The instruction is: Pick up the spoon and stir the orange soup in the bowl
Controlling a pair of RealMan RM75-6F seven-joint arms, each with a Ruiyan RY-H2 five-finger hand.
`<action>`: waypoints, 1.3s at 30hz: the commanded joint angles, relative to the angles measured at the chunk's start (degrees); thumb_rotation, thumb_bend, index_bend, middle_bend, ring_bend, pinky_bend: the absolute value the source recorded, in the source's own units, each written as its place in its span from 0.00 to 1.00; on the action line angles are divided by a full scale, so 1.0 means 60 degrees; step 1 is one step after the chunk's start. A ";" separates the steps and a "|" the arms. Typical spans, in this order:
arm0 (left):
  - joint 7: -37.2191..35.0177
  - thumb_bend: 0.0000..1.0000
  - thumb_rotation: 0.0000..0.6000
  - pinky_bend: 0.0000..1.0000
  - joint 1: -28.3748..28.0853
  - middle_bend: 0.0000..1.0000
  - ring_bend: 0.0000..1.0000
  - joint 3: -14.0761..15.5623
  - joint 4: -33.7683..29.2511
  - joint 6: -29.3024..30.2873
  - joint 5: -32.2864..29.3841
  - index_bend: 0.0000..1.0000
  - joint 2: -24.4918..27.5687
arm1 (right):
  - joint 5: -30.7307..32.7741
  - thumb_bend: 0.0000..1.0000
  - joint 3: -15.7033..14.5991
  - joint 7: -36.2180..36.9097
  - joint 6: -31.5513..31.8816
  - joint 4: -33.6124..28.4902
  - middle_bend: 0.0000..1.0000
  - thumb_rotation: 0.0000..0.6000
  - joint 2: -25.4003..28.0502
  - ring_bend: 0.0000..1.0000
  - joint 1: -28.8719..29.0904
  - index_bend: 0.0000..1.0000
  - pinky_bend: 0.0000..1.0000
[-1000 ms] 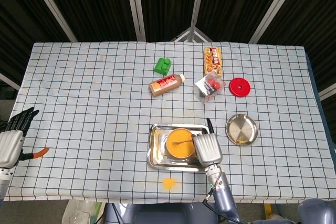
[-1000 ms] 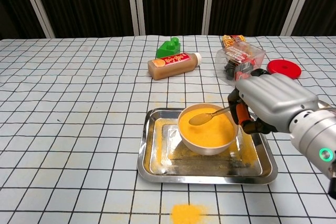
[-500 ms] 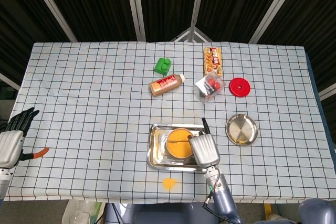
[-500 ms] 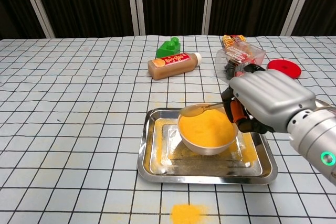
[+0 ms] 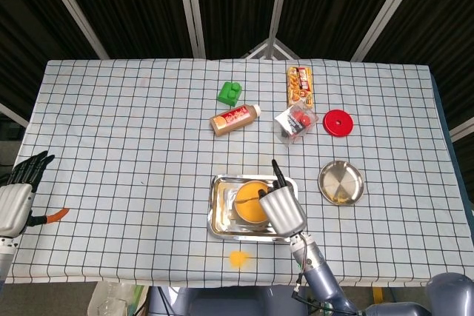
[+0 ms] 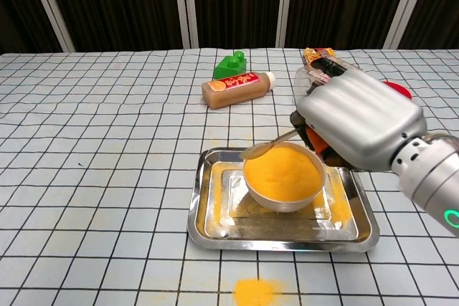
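A white bowl of orange soup (image 6: 282, 175) (image 5: 249, 202) stands in a steel tray (image 6: 215, 206) (image 5: 220, 220) near the table's front edge. My right hand (image 6: 356, 120) (image 5: 281, 209) holds a metal spoon (image 6: 265, 147); the spoon's bowl lies at the soup bowl's far left rim, raised from the soup's middle. In the head view the hand covers the right side of the bowl. At the table's left edge my left hand (image 5: 16, 194) rests open, holding nothing.
Orange powder spots (image 6: 256, 292) lie in front of the tray. Behind it are a brown bottle (image 6: 237, 89), green block (image 6: 230, 64), clear snack tub (image 5: 295, 122), snack box (image 5: 299, 85), red lid (image 5: 338, 122) and a steel plate (image 5: 341, 182). The orange thing by my left hand is its own thumb.
My right hand has swung left and lifted, dragging the spoon from the soup's middle to the bowl's far left rim. The left hand has not moved.
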 commanded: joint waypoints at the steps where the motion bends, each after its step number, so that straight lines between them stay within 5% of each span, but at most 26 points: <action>1: -0.0006 0.00 1.00 0.00 -0.0001 0.00 0.00 -0.0007 0.0004 0.0010 0.0003 0.00 -0.0006 | -0.0427 1.00 -0.0104 -0.0344 -0.0192 0.0271 0.82 1.00 0.0290 0.56 0.0201 0.97 0.00; 26: -0.0032 0.00 1.00 0.00 -0.0031 0.00 0.00 -0.0084 -0.0060 0.0182 0.0150 0.00 0.0023 | -0.1248 1.00 -0.0810 -0.2217 -0.0943 -0.0227 0.82 1.00 0.1774 0.56 0.0051 0.98 0.00; 39: -0.0061 0.00 1.00 0.00 -0.0031 0.00 0.00 -0.0089 -0.0051 0.0181 0.0132 0.00 0.0031 | -0.0767 1.00 -0.0615 -0.2645 -0.1488 -0.0042 0.82 1.00 0.1405 0.56 -0.0039 0.98 0.00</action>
